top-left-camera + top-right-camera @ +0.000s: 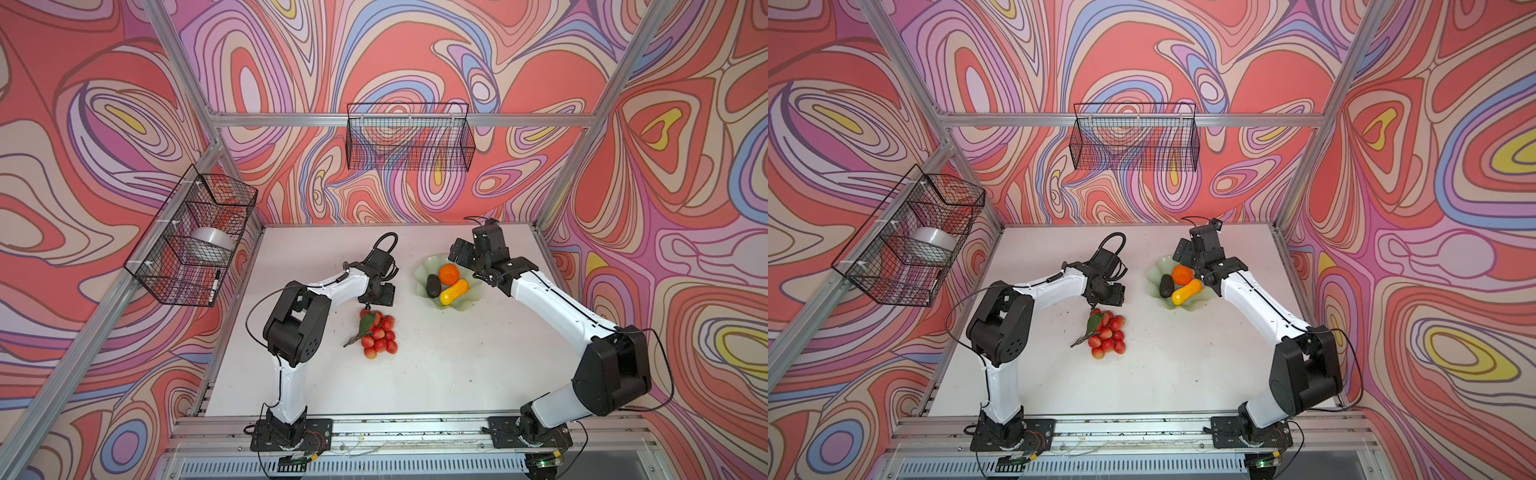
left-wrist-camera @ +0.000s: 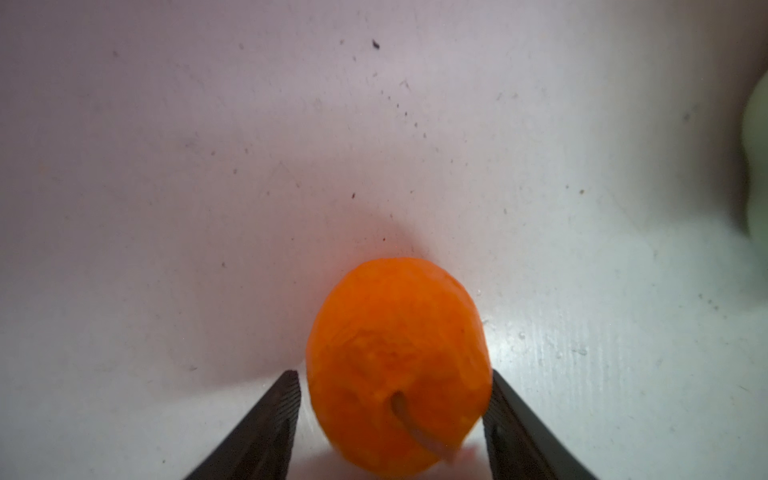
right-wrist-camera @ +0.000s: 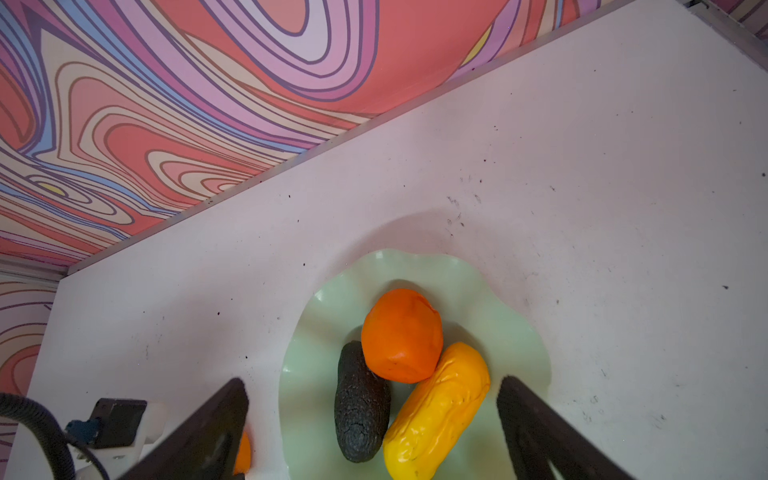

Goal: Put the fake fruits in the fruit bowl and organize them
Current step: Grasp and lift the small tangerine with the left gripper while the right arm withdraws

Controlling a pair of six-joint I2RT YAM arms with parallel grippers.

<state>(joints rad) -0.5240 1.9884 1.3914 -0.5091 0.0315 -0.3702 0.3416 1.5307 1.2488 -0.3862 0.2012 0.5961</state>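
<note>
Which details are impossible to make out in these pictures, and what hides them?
- Small stemmed orange plastic fruit: mostly hidden beneath the left gripper in both top views.
- Whether the jaws press it: unclear in the left wrist view.
- Pale green wavy-rimmed bowl: part cut off by the right wrist view's edge.
- White round object in the black wire basket, top views: behind mesh, too small to identify.

White links (image 1: 291, 386) join black joints (image 1: 297, 328), with black cables (image 3: 43, 419)

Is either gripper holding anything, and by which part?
Right gripper: open, nothing. Left gripper flanks the small orange at its sides, on the table; firm grip cannot be told.
</note>
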